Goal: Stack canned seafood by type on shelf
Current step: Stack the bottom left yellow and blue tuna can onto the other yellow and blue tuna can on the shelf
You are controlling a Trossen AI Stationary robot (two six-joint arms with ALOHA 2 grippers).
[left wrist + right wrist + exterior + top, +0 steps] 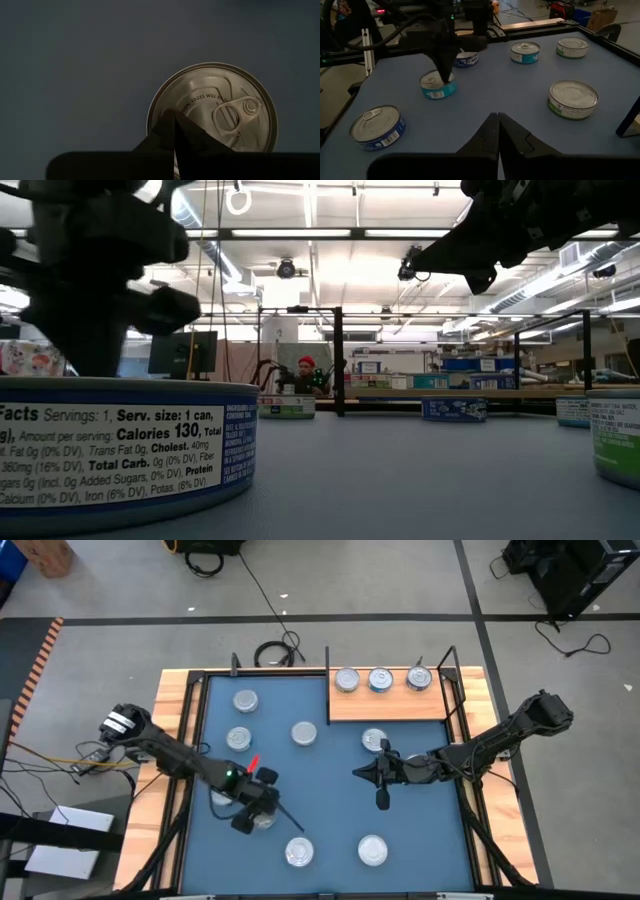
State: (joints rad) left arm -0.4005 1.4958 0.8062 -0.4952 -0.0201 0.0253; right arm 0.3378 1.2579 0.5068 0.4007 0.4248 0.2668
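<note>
Dark jointed arms; left arm (170, 755): white label, green light.

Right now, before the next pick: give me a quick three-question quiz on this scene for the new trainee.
1. How many tins sit on the wooden board?
2. True or false: the right tool is holding a tin.
3. The left tool has its shut tip over: A the wooden board, B a tin's lid, C a stack of two tins.

Key: 1 three, in a row. 2 false, it is shut and holds nothing, above the mat. 3 B.
</note>
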